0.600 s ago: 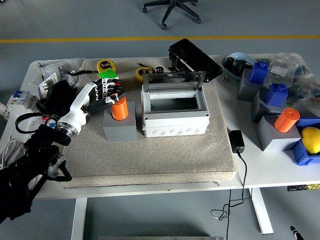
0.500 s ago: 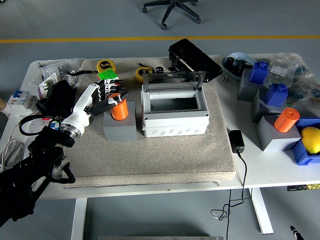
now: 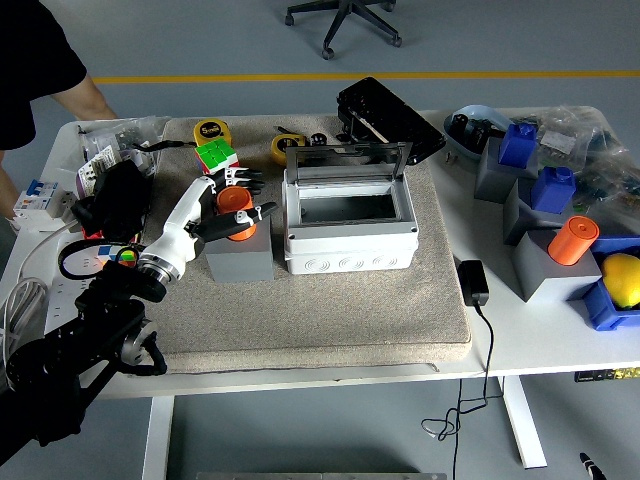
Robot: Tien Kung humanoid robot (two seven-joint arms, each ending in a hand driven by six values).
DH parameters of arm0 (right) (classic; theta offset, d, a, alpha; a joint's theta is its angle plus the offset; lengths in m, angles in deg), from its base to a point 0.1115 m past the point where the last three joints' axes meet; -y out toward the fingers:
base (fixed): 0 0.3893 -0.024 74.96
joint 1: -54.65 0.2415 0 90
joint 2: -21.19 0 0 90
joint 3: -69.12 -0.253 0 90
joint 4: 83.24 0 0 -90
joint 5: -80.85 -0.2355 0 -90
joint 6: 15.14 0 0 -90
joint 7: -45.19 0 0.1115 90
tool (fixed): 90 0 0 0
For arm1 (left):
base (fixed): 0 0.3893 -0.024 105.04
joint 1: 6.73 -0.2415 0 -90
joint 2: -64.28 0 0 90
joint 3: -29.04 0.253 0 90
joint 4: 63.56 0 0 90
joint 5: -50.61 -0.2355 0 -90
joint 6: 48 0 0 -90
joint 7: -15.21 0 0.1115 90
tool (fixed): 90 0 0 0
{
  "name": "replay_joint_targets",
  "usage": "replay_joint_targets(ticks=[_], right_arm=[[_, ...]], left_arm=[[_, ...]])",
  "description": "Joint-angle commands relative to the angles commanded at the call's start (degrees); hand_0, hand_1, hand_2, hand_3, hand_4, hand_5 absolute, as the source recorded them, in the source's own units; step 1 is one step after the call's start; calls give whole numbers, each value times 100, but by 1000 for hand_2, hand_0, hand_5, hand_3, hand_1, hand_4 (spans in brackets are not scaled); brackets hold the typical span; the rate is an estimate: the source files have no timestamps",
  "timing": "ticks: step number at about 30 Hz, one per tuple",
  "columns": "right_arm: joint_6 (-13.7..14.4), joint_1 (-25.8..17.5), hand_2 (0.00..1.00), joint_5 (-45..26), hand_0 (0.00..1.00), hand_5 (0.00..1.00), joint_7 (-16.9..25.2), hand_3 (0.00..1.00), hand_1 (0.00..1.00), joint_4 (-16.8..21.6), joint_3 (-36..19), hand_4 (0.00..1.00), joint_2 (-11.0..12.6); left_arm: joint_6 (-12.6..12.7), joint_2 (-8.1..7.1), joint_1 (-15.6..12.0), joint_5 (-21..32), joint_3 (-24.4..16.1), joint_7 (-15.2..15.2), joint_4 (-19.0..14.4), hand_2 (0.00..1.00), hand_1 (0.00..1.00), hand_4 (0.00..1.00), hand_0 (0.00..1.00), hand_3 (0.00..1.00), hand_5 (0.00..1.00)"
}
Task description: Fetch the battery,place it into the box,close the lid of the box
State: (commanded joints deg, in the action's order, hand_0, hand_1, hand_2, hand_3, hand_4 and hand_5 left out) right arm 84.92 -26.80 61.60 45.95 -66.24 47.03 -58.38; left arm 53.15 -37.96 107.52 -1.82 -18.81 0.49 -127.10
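Note:
An orange cylindrical battery (image 3: 238, 214) stands upright in a grey block holder (image 3: 240, 254) on the beige mat, left of the box. My left hand (image 3: 236, 203) is wrapped around the battery, with fingers behind it and the thumb in front. The grey plastic box (image 3: 349, 227) sits mid-table with its lid (image 3: 348, 156) raised at the back and its inside bare. My right arm does not appear in the head view.
A second orange battery (image 3: 573, 239) stands in a grey holder at the right, among blue and grey blocks (image 3: 520, 160). A black case (image 3: 388, 118) lies behind the box. Tape measures (image 3: 211, 131), a cube and cables crowd the left. A person (image 3: 40, 75) stands at the top left.
My left hand has shifted right and closed around the orange battery. A person has come into view at the top left corner.

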Motion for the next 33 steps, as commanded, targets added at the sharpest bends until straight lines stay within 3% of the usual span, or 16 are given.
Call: replay_joint_targets(ticks=[4, 5, 10, 11, 16, 17, 22, 23, 28, 29, 33], right_arm=[[-1, -1, 653, -9, 728, 620, 0, 600, 666, -2, 18, 998, -2], [0, -1, 653, -9, 728, 620, 1, 600, 665, -2, 18, 998, -3], [6, -2, 653, -9, 728, 620, 2, 600, 665, 0, 26, 998, -1], [7, 1, 653, -12, 727, 620, 1, 600, 666, -1, 35, 998, 0], [4, 4, 653, -24, 727, 620, -3, 600, 666, -2, 46, 998, -3], [5, 6, 653, -25, 728, 620, -3, 600, 665, -1, 47, 998, -3], [15, 16, 653, -23, 728, 620, -5, 600, 665, 0, 50, 998, 4], [17, 17, 653, -23, 727, 619, -5, 600, 665, 0, 53, 998, 5], [17, 18, 653, -26, 727, 619, -2, 600, 665, 1, 65, 998, 2], [13, 16, 653, -30, 726, 619, -2, 600, 665, 0, 72, 998, -1], [7, 24, 653, -34, 726, 619, -4, 600, 665, 1, 79, 998, -4]], left_arm=[[32, 52, 32, 106, 37, -24, 54, 602, 637, 998, 657, 622, 103], [41, 58, 39, 129, 45, -38, 67, 569, 579, 998, 615, 581, 24], [44, 91, 69, 314, 28, -61, 145, 569, 579, 998, 615, 581, 24], [39, 105, 79, 371, 9, -56, 169, 536, 525, 991, 543, 555, 2], [11, 167, 114, 513, -6, -26, 234, 536, 525, 991, 543, 555, 2], [6, 177, 119, 531, -5, -21, 246, 465, 479, 998, 488, 505, 2], [-42, 241, 146, 672, -29, -1, 316, 465, 479, 998, 488, 505, 2], [-52, 246, 152, 693, -31, -1, 326, 395, 417, 915, 421, 379, 2], [-79, 280, 182, 781, -54, 14, 376, 395, 417, 915, 421, 379, 2], [-94, 290, 186, 793, -58, 18, 384, 273, 318, 715, 332, 205, 2], [-145, 307, 217, 811, -37, 37, 407, 273, 318, 715, 332, 205, 2]])
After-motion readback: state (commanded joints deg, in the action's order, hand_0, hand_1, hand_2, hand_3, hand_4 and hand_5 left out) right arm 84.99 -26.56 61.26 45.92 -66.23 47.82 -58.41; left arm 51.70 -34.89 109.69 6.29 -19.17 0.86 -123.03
